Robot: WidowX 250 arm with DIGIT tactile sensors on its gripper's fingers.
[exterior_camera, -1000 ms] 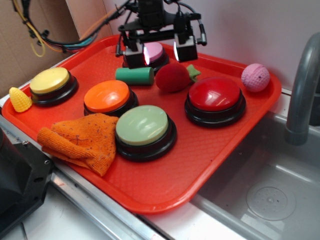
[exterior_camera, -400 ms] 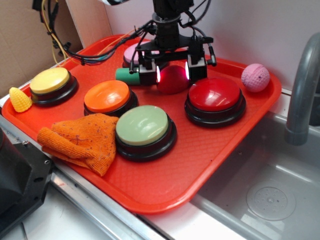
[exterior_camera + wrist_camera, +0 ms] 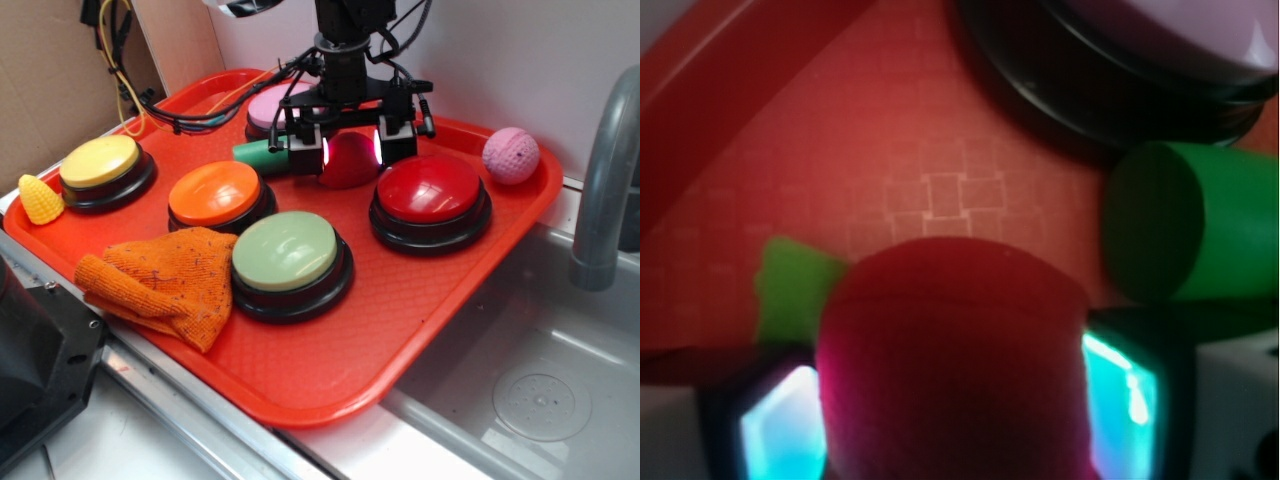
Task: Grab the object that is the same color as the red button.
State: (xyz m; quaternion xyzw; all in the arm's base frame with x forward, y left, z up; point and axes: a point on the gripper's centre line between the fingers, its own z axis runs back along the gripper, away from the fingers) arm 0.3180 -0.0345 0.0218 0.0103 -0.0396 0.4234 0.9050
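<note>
The red plush fruit (image 3: 350, 163) lies on the red tray (image 3: 420, 300) just behind the glossy red button (image 3: 430, 190). In the wrist view the fruit (image 3: 955, 360) fills the gap between my two lit pads, with its green leaf (image 3: 790, 290) sticking out to the left. My gripper (image 3: 351, 150) is lowered over the fruit with one finger on each side. Both pads press against its sides, and it still rests on the tray.
A green cylinder (image 3: 262, 152) lies close to the left of my left finger, and it also shows in the wrist view (image 3: 1185, 225). A pink button (image 3: 275, 105) is behind it. Orange (image 3: 215, 193), green (image 3: 285, 250) and yellow (image 3: 98, 160) buttons, an orange cloth (image 3: 165, 280), a pink ball (image 3: 511, 154) and a sink faucet (image 3: 605, 170) are nearby.
My gripper came down and to the right to straddle the fruit. Its fingers have since drawn in a little against the fruit's sides.
</note>
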